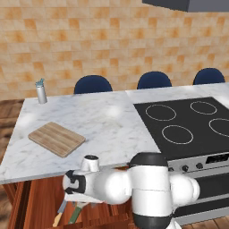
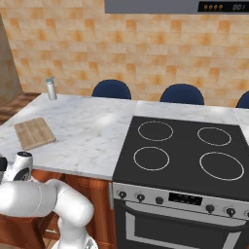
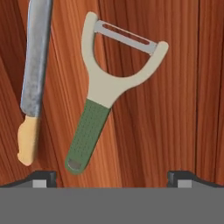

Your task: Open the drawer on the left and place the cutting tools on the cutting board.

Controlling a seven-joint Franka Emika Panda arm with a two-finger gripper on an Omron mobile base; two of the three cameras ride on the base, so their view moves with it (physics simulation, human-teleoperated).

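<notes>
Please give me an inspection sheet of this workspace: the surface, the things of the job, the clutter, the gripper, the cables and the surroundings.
Surface: white marble counter, with a black cooktop to its right.
Job's things: the drawer is open; the knife and the peeler lie side by side on its wooden floor, apart. The cutting board sits on the counter with no tool on it.
Clutter: a grey bottle at the counter's far left corner.
Gripper: the gripper hangs above the peeler, fingers spread, holding nothing.
Cables: nothing seen.
Surroundings: orange tiled wall, three blue chairs behind the counter, oven below the cooktop.
</notes>
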